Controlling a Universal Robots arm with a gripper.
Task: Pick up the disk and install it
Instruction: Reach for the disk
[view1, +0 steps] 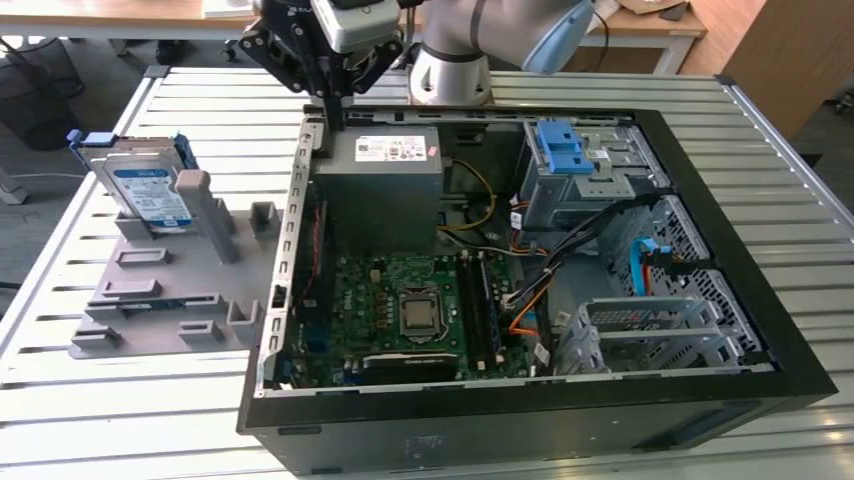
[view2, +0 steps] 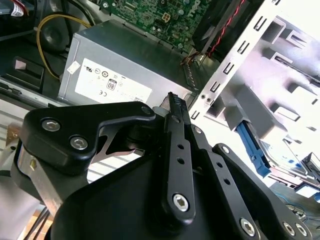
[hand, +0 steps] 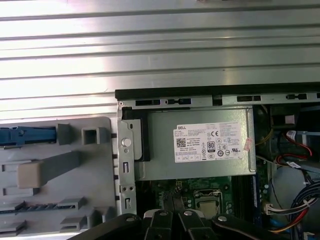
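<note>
The disk (view1: 144, 192) is a silver drive with a white-and-blue label and blue rails. It stands upright on edge in a grey holder plate (view1: 160, 300) at the exterior view's left, beside the open computer case (view1: 534, 405). Its blue rail also shows in the first wrist view (hand: 25, 135) and in the second wrist view (view2: 252, 147). My gripper (view1: 334, 108) hangs above the case's back corner near the power supply box (view1: 380, 175). The black fingers (view2: 174, 107) are pressed together, shut on nothing. The gripper is well apart from the disk, to its right in the exterior view.
Inside the case lie a green motherboard (view1: 414, 305), loose cables (view1: 561, 250), a blue-latched metal cage (view1: 574, 150) and a grey drive bay (view1: 654, 335). The grey holder plate carries several upright pegs and slots. A slatted metal table (view1: 200, 90) surrounds everything.
</note>
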